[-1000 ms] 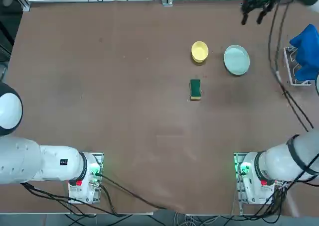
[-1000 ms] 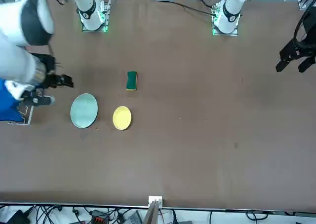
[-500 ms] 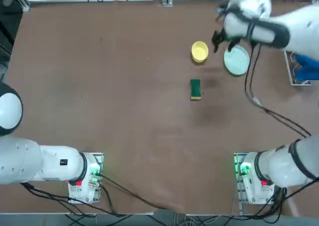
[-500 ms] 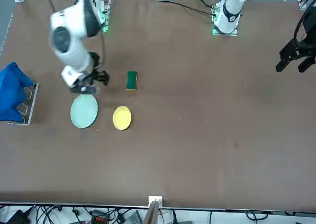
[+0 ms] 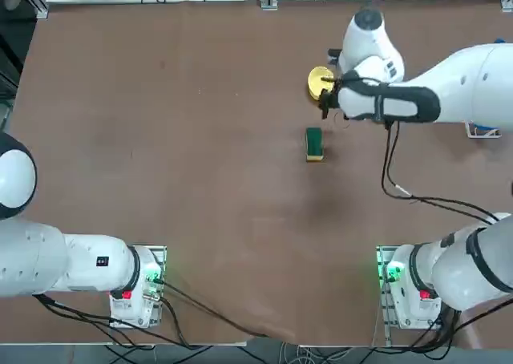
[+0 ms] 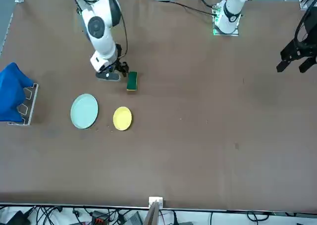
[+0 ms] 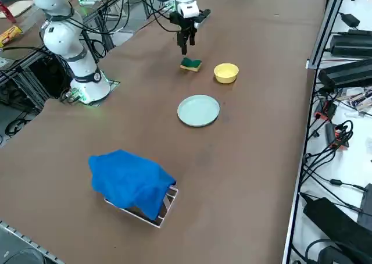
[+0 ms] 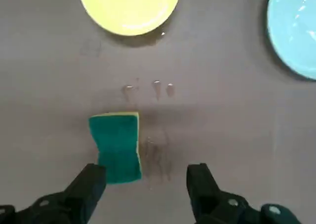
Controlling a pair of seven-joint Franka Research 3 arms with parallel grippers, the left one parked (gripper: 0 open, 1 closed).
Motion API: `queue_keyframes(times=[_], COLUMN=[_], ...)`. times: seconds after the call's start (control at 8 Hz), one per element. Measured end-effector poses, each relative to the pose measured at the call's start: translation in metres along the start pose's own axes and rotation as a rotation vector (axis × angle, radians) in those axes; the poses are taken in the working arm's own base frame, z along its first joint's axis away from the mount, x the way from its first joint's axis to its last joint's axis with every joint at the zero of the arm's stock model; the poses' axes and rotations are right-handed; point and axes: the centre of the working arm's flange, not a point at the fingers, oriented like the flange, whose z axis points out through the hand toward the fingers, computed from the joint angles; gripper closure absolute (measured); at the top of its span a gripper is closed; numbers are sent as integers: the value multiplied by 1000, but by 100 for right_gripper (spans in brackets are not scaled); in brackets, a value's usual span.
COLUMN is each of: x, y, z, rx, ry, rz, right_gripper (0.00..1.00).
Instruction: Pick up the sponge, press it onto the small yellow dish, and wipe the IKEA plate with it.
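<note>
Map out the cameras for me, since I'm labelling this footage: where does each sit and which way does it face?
Top: overhead, looking down at sponge and yellow dish; both arms show.
Front: across the table, facing the robot; right arm at picture left, parts of the left arm at right.
Right side: raised at the robot's right, looking diagonally down past the blue cloth; right arm shows.
Right wrist: on the right arm, looking past its open hand; only its fingers show.
Front and right side share sponge, dish and plate.

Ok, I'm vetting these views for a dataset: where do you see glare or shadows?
Right wrist view: glints on the pale plate, a pale sheen inside the yellow dish, dark shadows beside both; top view: soft, dim shadow on the table below the sponge.
</note>
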Motion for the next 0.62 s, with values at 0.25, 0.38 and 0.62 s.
queue_keyframes(times=[0.25,0.38,0.62], x=[-15,-19,-30], y=[-13,-19,-31], z=[33,52,79], rx=[14,17,17], ry=[11,11,6], rz=[-2,-8,-7], right_gripper=[0,0,0])
